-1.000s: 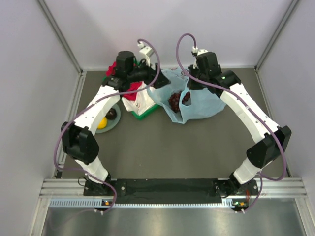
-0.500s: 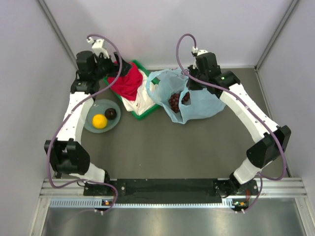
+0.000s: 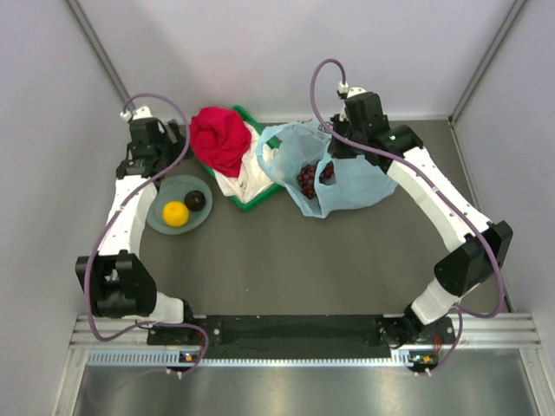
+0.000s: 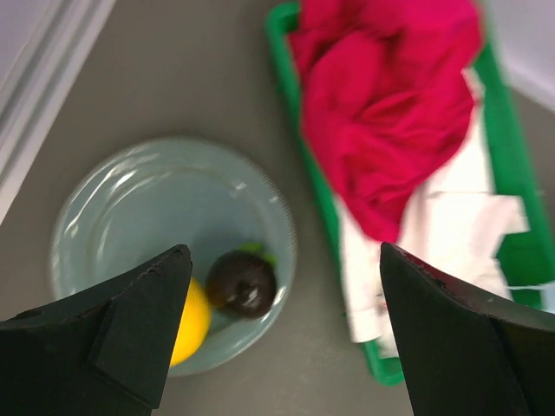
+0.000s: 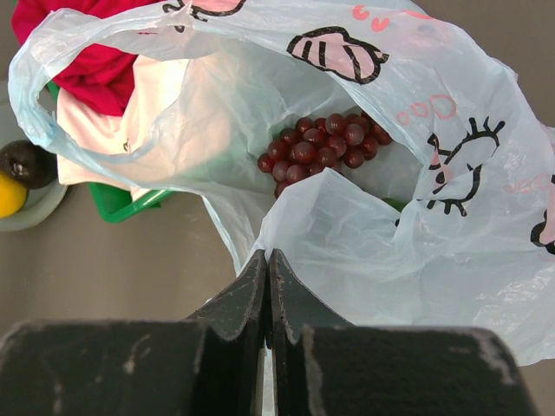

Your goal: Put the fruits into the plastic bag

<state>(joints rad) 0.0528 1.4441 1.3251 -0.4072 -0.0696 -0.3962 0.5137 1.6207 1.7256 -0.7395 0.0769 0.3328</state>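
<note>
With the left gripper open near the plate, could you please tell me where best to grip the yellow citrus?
Probably across its widest middle, coming straight down from above: the citrus is a round ball lying in the shallow plate. Set the left gripper so its fingers land on the two sides clear of the dark fruit beside it.
</note>
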